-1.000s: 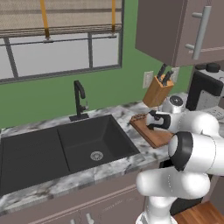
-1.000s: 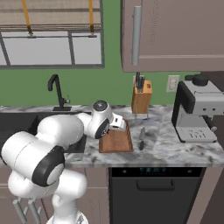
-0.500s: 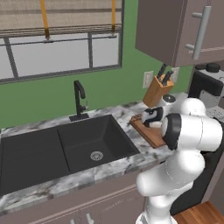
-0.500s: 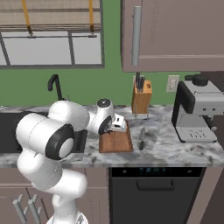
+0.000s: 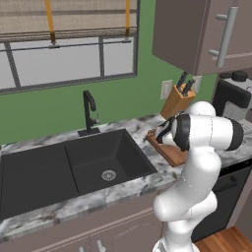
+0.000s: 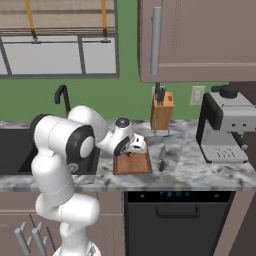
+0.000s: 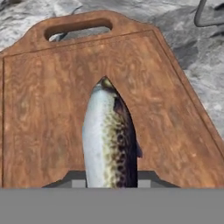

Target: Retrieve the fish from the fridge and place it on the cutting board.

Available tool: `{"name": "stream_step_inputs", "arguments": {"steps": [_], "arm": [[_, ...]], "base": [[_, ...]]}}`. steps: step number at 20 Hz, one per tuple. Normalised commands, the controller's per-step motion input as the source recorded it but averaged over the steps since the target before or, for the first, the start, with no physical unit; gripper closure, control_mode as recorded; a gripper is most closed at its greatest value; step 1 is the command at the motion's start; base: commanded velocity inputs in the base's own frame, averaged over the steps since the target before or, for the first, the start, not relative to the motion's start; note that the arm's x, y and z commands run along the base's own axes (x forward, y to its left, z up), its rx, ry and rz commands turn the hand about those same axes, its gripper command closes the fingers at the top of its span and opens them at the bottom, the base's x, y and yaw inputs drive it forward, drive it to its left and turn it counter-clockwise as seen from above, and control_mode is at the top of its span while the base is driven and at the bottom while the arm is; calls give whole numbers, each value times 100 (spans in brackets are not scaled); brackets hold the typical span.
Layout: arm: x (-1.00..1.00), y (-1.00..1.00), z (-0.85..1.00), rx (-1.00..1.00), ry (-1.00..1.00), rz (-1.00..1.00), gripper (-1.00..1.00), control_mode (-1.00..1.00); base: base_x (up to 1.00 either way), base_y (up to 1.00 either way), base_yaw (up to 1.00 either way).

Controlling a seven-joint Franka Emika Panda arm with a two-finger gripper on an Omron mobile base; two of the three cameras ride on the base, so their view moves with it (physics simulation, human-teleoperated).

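The fish (image 7: 109, 138) runs straight out from my gripper (image 7: 110, 177), long axis toward the handle slot of the cutting board (image 7: 48, 109) beneath it. My fingers seem clamped around the middle of its body, though the tips are hidden. Whether it touches the wood, I cannot tell.
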Motion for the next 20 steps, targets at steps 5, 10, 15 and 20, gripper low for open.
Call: {"name": "stream_step_inputs", "arguments": {"steps": [5, 10, 15, 20], "arm": [[28, -20, -40, 0, 0, 4, 100, -100], [9, -2, -32, 0, 5, 4, -100, -100], [1, 7, -17, 0, 6, 0, -100, -100], [0, 11, 3, 0, 5, 0, -100, -100]], "base": [[0, 0, 0], [0, 0, 0], [0, 0, 0], [0, 0, 0]]}}
